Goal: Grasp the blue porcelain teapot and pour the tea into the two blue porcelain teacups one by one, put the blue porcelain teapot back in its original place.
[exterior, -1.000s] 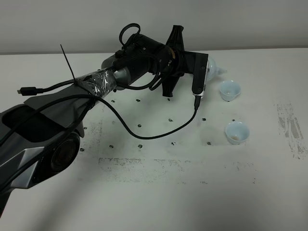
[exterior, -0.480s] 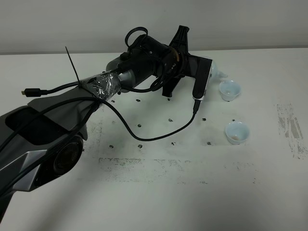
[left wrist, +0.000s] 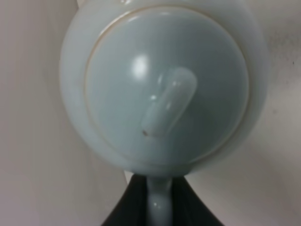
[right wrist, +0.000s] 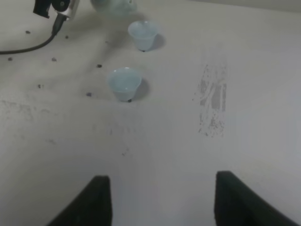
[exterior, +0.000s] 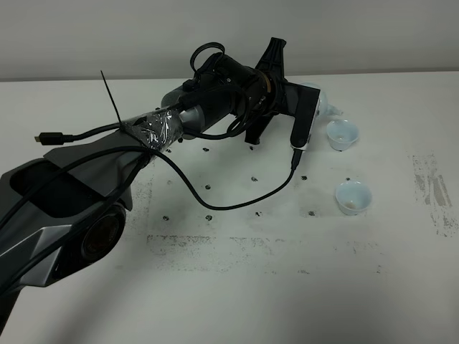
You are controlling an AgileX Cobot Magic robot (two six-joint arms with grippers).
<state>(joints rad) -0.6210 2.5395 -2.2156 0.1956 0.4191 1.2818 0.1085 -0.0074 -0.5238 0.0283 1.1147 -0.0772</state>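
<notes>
The blue porcelain teapot [left wrist: 164, 84] fills the left wrist view, seen lid-on with its knob [left wrist: 169, 106] in the middle. My left gripper [left wrist: 157, 193] is shut on its loop handle. From the high camera only the teapot's spout side [exterior: 328, 107] shows past the left arm [exterior: 215, 86], just left of the far teacup [exterior: 342, 134]. The near teacup [exterior: 353, 196] stands on the table closer to the front. The right wrist view shows both teacups [right wrist: 143, 34] [right wrist: 124, 82] upright. My right gripper [right wrist: 162, 181] is open and holds nothing, well short of them.
A black cable [exterior: 237, 201] hangs from the left wrist and loops over the white table [exterior: 237, 287]. Dark specks dot the table's middle, and a grey scuffed patch [exterior: 430, 186] lies at the right.
The left arm has shifted a little to the right with the teapot, bringing the spout nearer the far teacup. The teacups have not moved.
</notes>
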